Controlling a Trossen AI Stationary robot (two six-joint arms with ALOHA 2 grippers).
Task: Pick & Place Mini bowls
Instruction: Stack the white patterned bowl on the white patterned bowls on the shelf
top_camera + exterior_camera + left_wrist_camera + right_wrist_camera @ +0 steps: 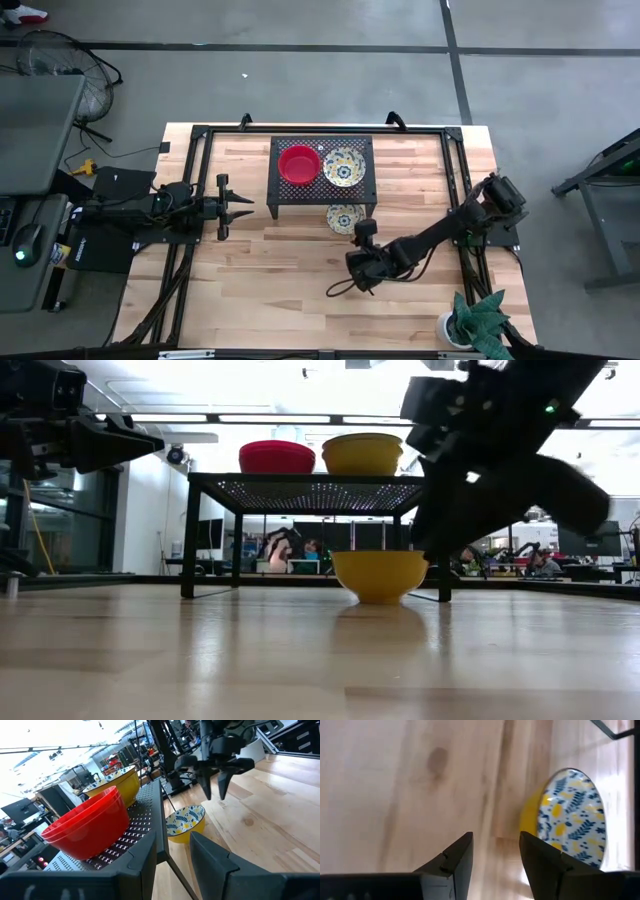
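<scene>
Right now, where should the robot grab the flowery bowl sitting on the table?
Probably by its rim, from above. The flowery bowl sits upright and open on the wooden table, beside the black rack. One finger could go inside and one outside on the side away from the rack. The right gripper, jaws open, is nearest.
</scene>
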